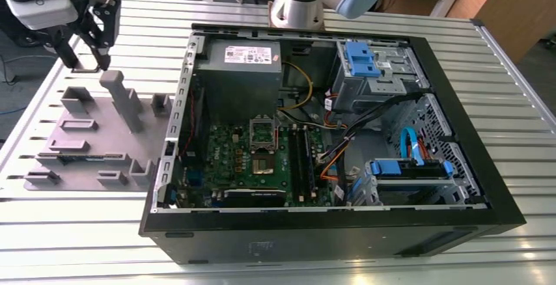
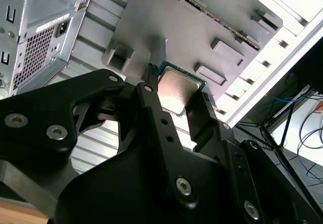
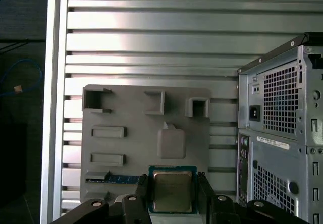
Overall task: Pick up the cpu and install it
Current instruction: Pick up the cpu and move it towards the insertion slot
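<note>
Exterior view's left: jaws clamped on cpu point(image 3: 171, 191), held well above edge of grey holder plate point(image 1: 87, 142) on slatted counter point(image 1: 87, 246) | centre: open PC case point(image 1: 304, 239), motherboard point(image 1: 234, 161), open socket point(image 1: 265, 163) well apart from cpu | right: drive cage point(image 1: 387, 80)

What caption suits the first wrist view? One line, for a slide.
Gripper shut on the cpu, with the grey holder plate and PC case beyond.
</note>
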Controlling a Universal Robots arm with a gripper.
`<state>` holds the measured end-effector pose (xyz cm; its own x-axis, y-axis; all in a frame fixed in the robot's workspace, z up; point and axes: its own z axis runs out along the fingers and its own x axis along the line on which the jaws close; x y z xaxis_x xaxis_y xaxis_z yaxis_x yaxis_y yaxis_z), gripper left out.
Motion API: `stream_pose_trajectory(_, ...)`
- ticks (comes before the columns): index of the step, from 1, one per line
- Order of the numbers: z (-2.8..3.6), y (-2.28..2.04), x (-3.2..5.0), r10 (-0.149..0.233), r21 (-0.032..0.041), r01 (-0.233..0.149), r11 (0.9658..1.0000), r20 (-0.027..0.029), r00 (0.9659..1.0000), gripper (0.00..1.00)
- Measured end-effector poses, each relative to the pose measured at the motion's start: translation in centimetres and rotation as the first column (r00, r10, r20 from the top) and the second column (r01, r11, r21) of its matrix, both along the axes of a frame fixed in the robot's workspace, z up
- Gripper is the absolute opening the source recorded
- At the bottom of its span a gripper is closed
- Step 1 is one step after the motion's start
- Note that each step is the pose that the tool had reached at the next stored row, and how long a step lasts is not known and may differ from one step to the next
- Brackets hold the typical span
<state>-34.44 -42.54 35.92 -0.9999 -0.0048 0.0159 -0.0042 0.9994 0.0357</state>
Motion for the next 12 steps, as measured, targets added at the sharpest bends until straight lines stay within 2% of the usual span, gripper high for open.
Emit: stream_pose_trajectory(12,-0.04,0.01,1.57,0.0,0.0,0.0,1.0,-0.0001,1.0,0.47)
